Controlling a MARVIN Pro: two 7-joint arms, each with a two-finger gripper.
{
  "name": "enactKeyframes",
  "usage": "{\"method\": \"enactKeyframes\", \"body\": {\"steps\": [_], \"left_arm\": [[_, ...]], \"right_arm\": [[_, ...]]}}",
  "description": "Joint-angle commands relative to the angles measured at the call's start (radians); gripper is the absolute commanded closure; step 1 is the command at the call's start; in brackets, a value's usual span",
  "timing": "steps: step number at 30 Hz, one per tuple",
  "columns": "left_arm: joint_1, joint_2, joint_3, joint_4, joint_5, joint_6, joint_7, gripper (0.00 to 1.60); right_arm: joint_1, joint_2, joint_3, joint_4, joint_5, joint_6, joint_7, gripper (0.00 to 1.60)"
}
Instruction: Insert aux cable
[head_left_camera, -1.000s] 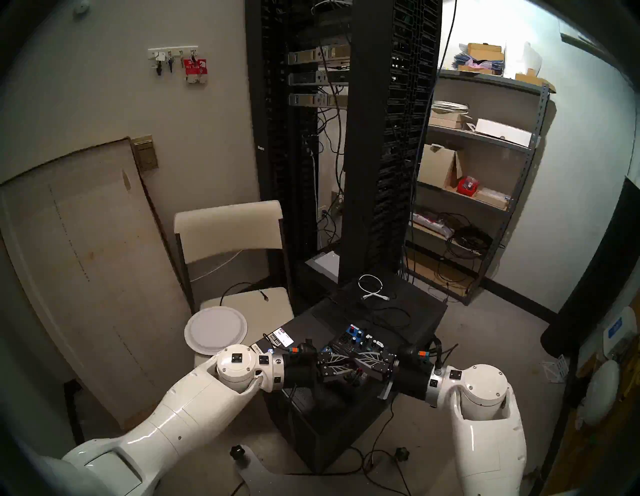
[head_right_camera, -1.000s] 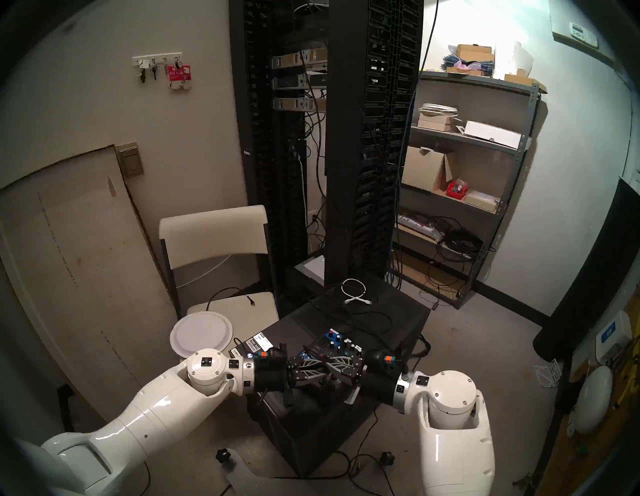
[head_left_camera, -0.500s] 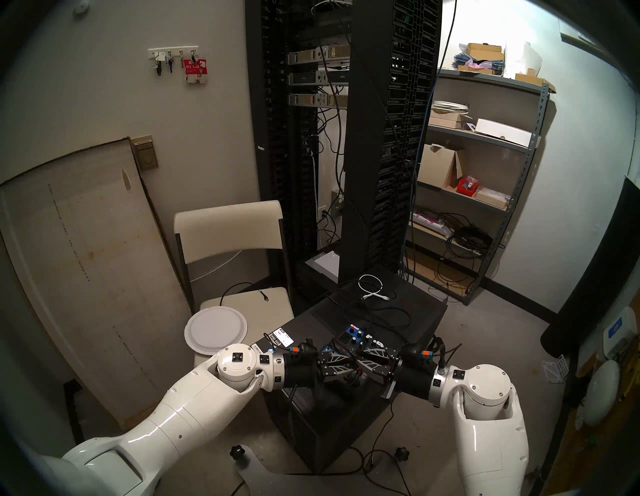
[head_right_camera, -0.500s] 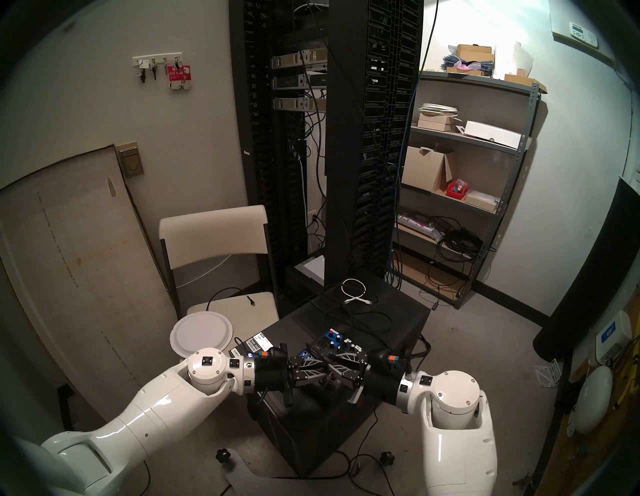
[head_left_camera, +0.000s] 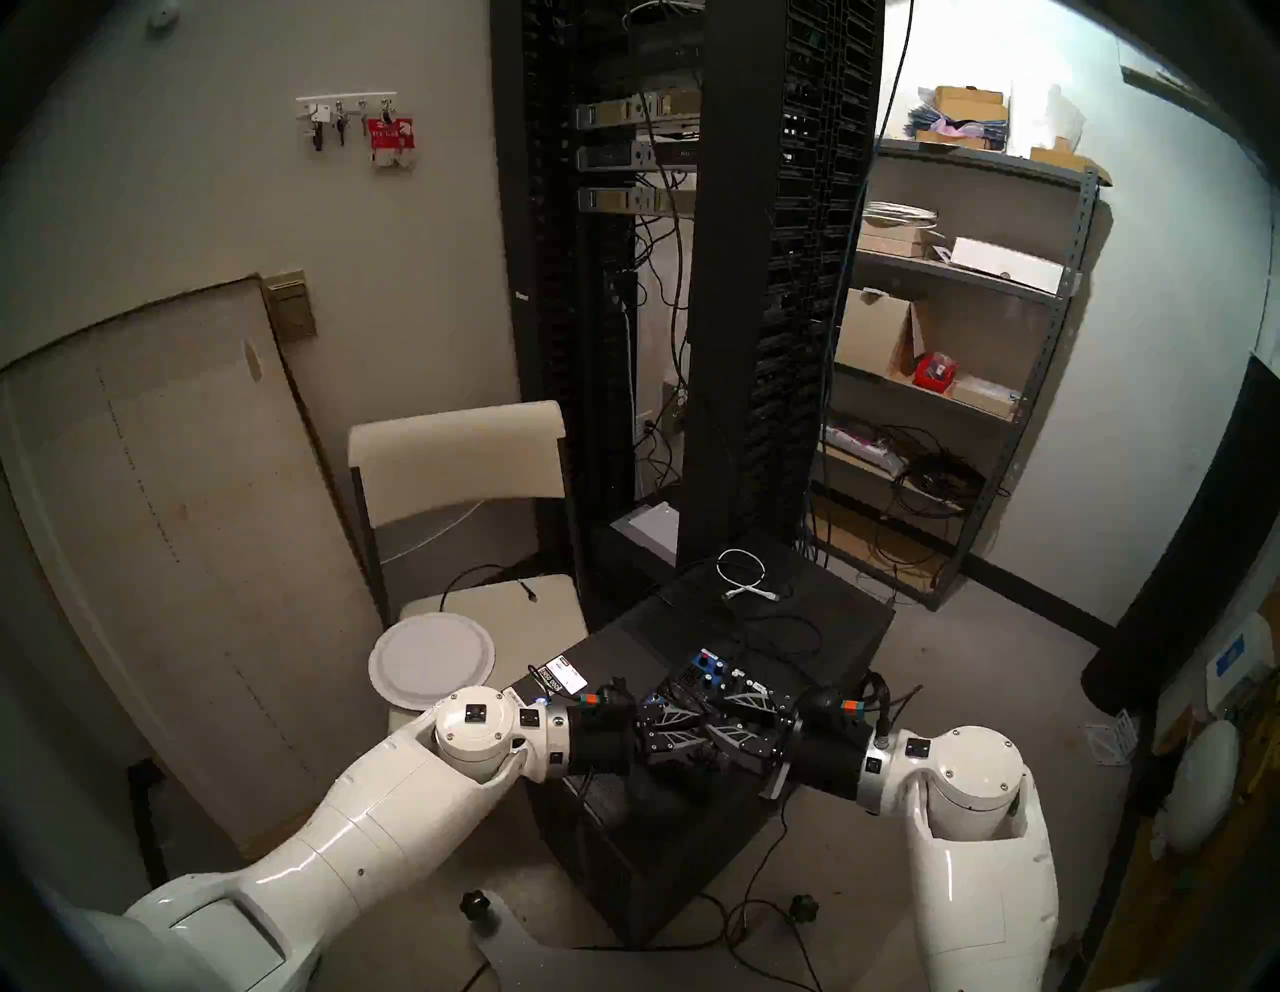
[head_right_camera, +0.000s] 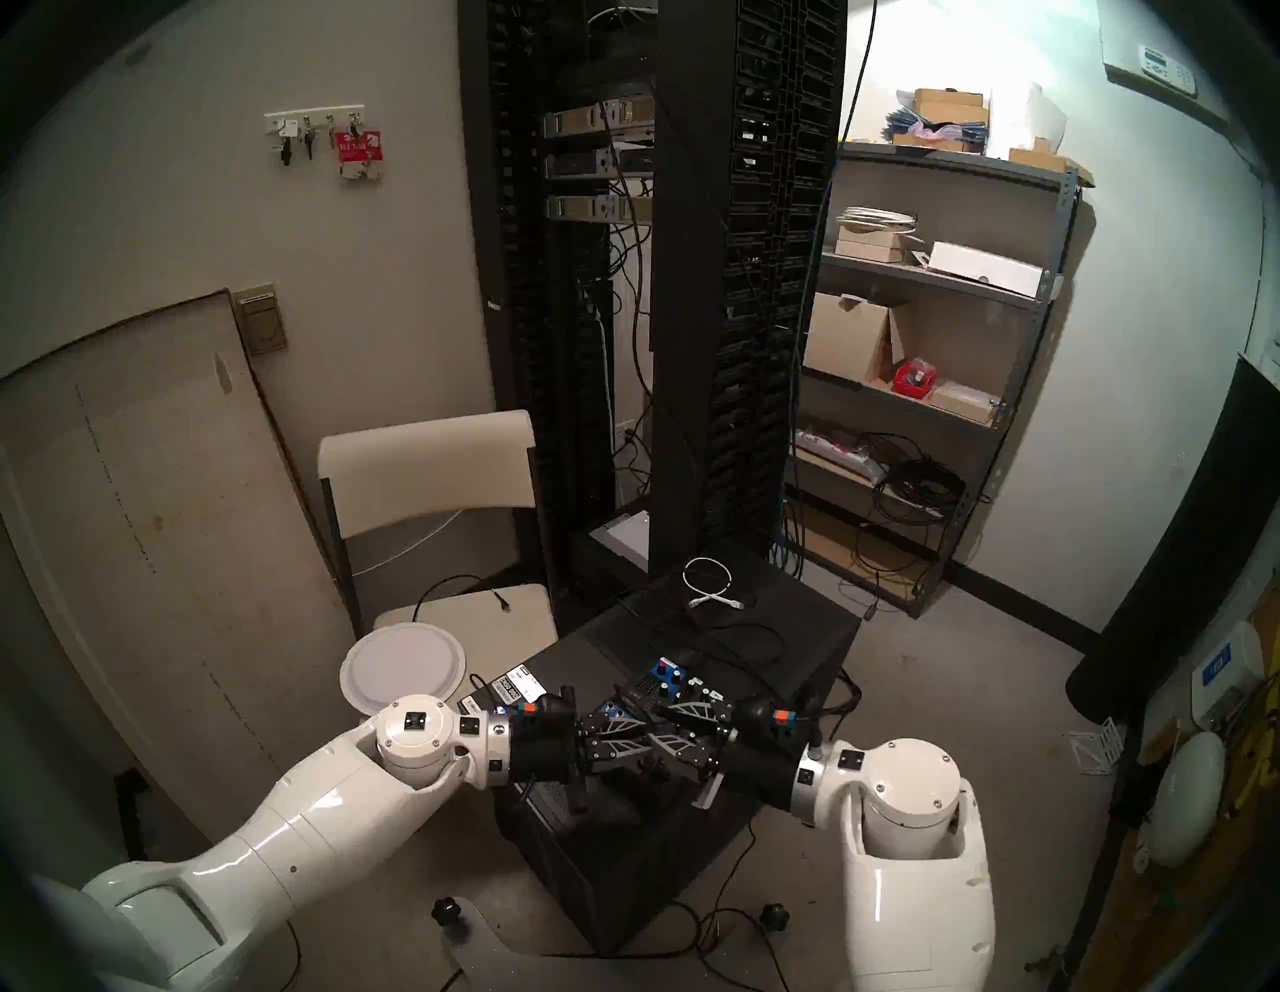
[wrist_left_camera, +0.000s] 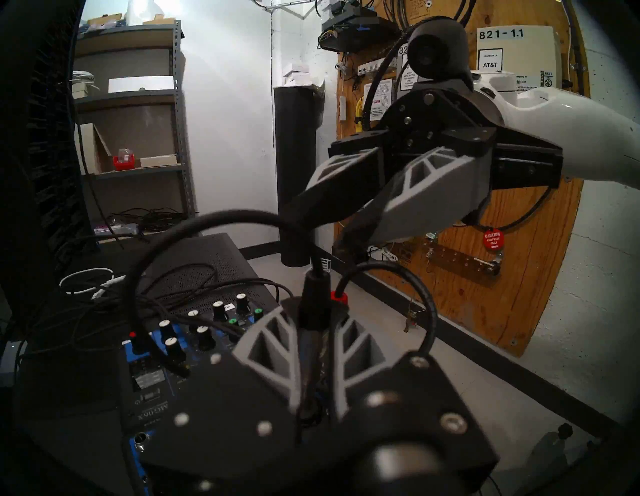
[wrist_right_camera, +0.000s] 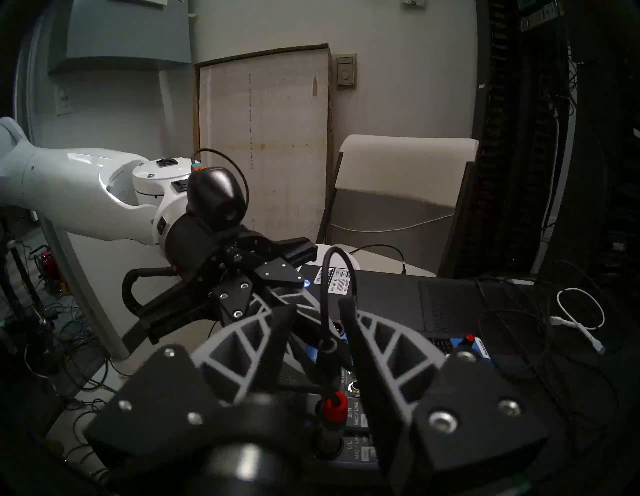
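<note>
Near edge of the black case (head_left_camera: 623, 644), toward its right corner: small mixer (wrist_left_camera: 152, 381) sat there with both hands meeting over its socket row. Left hand (wrist_left_camera: 313, 322) was clenched on the plug (wrist_left_camera: 312, 341) of the aux cable (wrist_left_camera: 242, 213), holding the slim grey barrel upright, with the cable arching up and away toward the far side of the case. Plug tip was hidden under the hand's own body, so whether it had entered a socket could not be told. Right hand (wrist_right_camera: 317, 308) was released, fingers spread to either side of the red-collared plug (wrist_right_camera: 334, 407), which stood seated in the mixer and was gripped by neither finger. Short white cable (head_left_camera: 744, 575) lay coiled at the far corner, well apart. Judged step: seating the aux plug, left hand doing the work. To do it well: keep the barrel square to the mixer face, line it up on the free socket just beside the red-collared plug, press straight down with no sideways lean. Right hand should draw clear of the red plug's cable loop so it snags nothing. Left hand should keep its hold until the plug has bottomed.
</note>
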Motion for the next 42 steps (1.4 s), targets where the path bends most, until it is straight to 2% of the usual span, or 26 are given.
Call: {"method": "enactKeyframes", "body": {"steps": [1, 9, 23, 24, 25, 26, 27, 42], "left_arm": [[0.010, -0.001, 0.006, 0.001, 0.003, 0.000, 0.002, 1.60], [0.012, 0.002, 0.007, -0.005, 0.006, -0.002, 0.004, 1.60], [0.013, -0.002, 0.011, -0.001, 0.005, -0.006, 0.002, 1.60], [0.014, -0.002, 0.012, -0.001, 0.005, -0.006, 0.003, 1.60], [0.014, -0.001, 0.012, -0.002, 0.005, -0.005, 0.003, 1.60], [0.013, -0.001, 0.012, -0.002, 0.005, -0.004, 0.003, 1.60], [0.013, -0.001, 0.012, -0.003, 0.005, -0.003, 0.003, 1.60], [0.017, 0.003, 0.018, 0.005, 0.010, -0.002, 0.005, 1.60]], "right_arm": [[0.015, -0.003, -0.004, 0.014, -0.004, -0.010, -0.010, 0.73], [0.023, -0.007, -0.009, 0.027, -0.009, -0.013, -0.014, 0.81], [0.030, -0.010, -0.014, 0.028, -0.005, -0.020, -0.020, 0.81], [0.030, -0.010, -0.015, 0.028, -0.005, -0.020, -0.021, 0.87], [0.029, -0.010, -0.015, 0.027, -0.006, -0.020, -0.021, 1.04], [0.029, -0.010, -0.016, 0.026, -0.007, -0.020, -0.022, 1.42], [0.029, -0.010, -0.016, 0.025, -0.008, -0.019, -0.022, 1.60], [0.016, -0.004, -0.015, 0.024, -0.013, -0.023, -0.009, 1.60]]}}
